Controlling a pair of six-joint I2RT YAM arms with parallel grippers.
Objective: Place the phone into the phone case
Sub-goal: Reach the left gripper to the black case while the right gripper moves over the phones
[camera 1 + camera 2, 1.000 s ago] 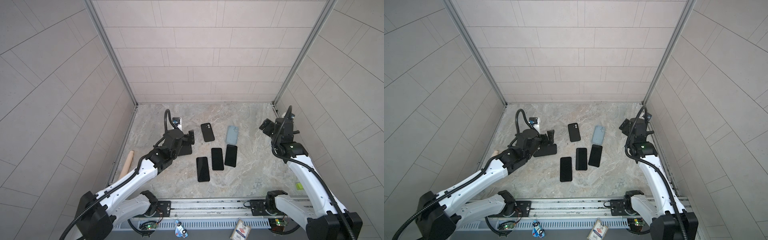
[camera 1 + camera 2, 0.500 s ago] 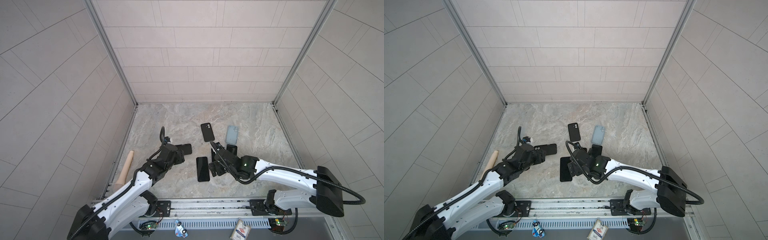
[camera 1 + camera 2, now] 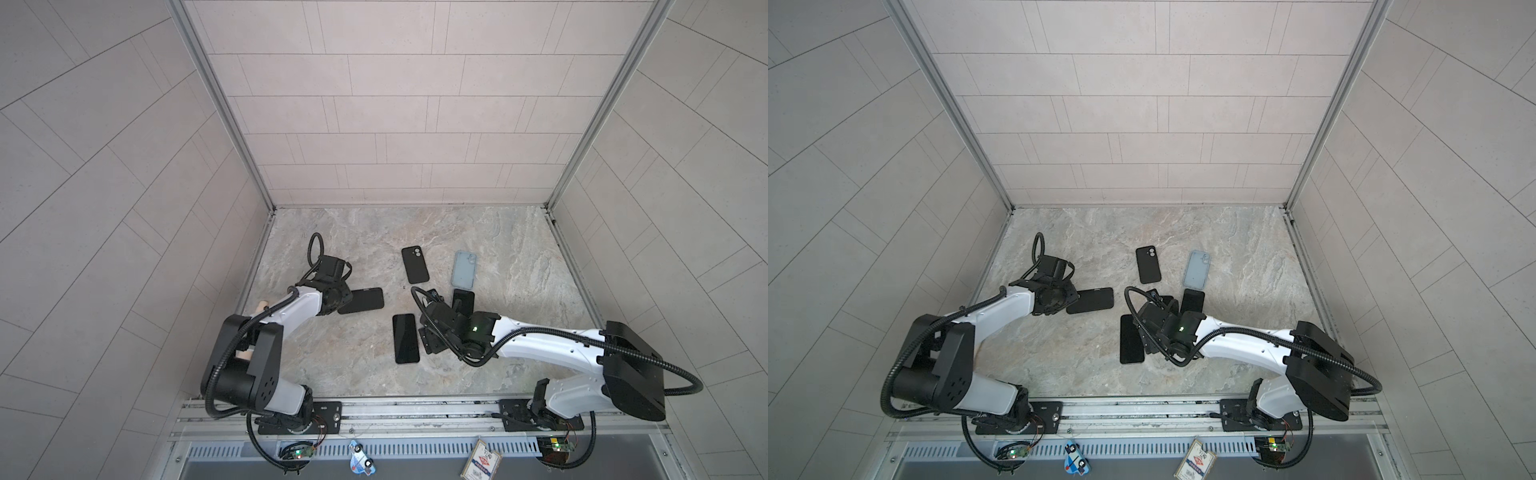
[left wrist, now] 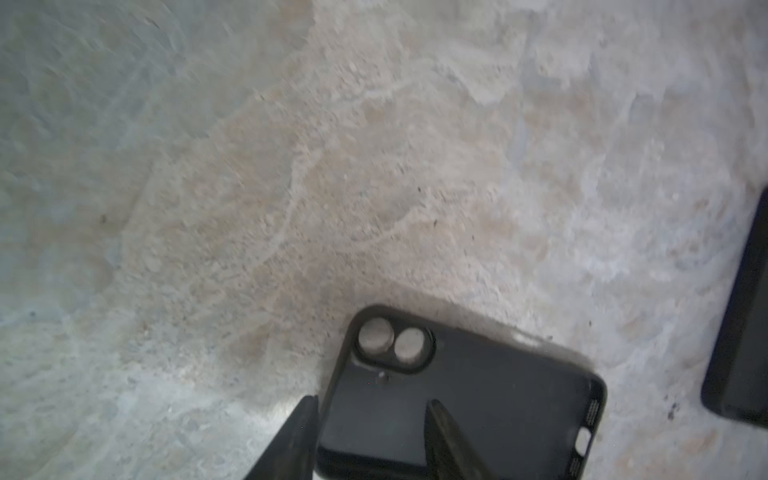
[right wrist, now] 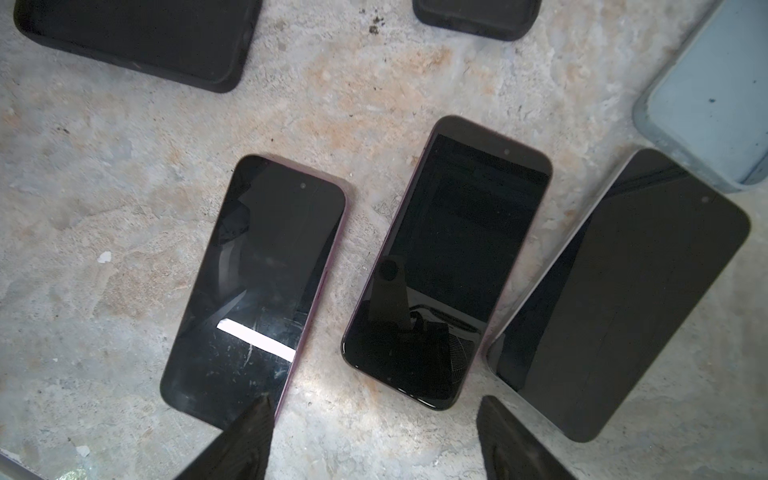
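Straddling the wall of the black phone case (image 4: 498, 386), the left gripper (image 4: 372, 405) stands half apart, presumably to anchor it. The right gripper (image 5: 376, 401) hangs wide over the middle phone (image 5: 449, 249) — apart from the case — likely to pinch its long edges.

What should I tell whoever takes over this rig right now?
Left gripper: open, jaws astride one side wall of the empty black case, not clamped yet.
Right gripper: open, holding nothing, above one end of the middle phone.
The other two phones flank it, all face up on the table; a second black case and a blue case lie farther back.
Done: no phone cased. Left: clamp the case, pick a phone, seat it.
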